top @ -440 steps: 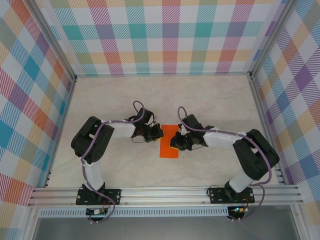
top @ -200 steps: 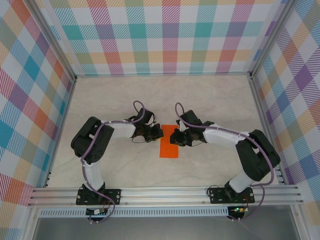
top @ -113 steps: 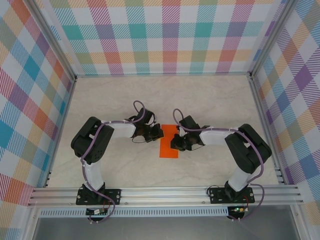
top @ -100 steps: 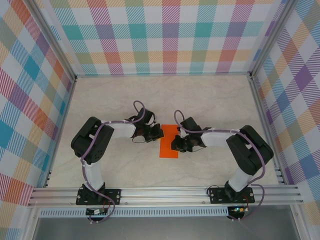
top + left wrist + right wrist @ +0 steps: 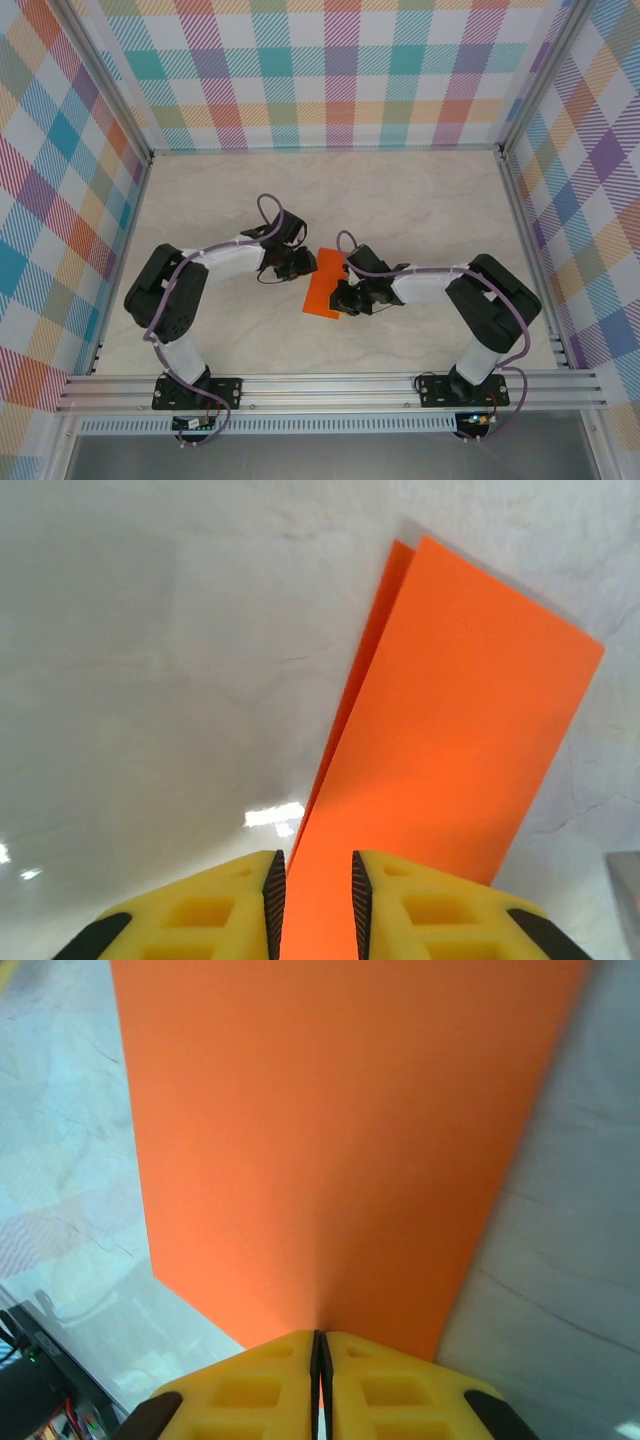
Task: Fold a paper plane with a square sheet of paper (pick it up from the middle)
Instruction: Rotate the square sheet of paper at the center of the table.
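Observation:
The square sheet of paper [image 5: 322, 283] is bright orange and folded into a narrow rectangle that lies slanted at the table's middle. A paper plane is out of view. My right gripper [image 5: 340, 297] is shut on the sheet's right long edge; in the right wrist view the paper [image 5: 330, 1140] spreads out from the closed right gripper [image 5: 320, 1360]. My left gripper [image 5: 305, 266] stands at the sheet's upper left edge. In the left wrist view the left gripper [image 5: 318, 900] has its jaws a little apart, with the paper [image 5: 460, 740] running between them, its two layers parting at the far corner.
The pale marble tabletop [image 5: 220, 200] is ringed by plaid walls [image 5: 340, 70] and an aluminium frame rail [image 5: 330, 385] at the near edge. The two forearms meet over the middle of the table.
The left gripper's jaws have parted from shut. The paper has swung from upright to slanted and shifted left with the right gripper. Both arms have moved left.

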Robot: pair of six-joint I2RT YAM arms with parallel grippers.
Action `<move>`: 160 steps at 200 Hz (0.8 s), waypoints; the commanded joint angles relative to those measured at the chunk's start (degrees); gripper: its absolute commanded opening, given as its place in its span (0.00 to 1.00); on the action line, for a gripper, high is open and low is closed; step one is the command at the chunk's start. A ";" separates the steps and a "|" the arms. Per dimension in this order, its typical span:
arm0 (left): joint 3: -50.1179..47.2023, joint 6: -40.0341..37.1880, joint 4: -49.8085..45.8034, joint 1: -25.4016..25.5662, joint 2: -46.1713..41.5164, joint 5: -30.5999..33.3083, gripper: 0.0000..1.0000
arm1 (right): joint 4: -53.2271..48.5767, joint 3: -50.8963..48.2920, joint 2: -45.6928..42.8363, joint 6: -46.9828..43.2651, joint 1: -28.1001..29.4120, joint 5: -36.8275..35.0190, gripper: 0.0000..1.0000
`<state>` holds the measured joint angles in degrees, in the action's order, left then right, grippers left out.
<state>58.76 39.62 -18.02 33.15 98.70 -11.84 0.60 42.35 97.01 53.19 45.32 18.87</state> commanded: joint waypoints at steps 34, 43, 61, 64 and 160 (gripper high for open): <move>-8.08 5.11 -5.01 -1.52 -14.17 13.69 0.27 | 7.65 5.71 6.74 11.70 2.86 -8.06 0.13; -10.15 6.18 -4.52 -1.91 -16.40 13.71 0.26 | 6.96 6.82 5.55 10.54 2.72 -7.92 0.13; -13.51 7.51 -2.80 -2.12 -20.49 12.42 0.25 | 3.79 9.12 2.27 7.13 2.32 -7.37 0.15; -14.07 7.74 -2.49 -2.12 -21.10 11.95 0.25 | 3.18 9.49 1.79 6.25 2.25 -7.11 0.15; -18.64 12.59 15.45 2.55 -17.91 -6.18 0.06 | -3.53 12.40 4.68 -9.67 -7.52 4.75 0.02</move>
<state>40.10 50.41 -8.12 33.76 76.62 -13.37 -1.17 53.08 99.26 48.49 39.00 19.27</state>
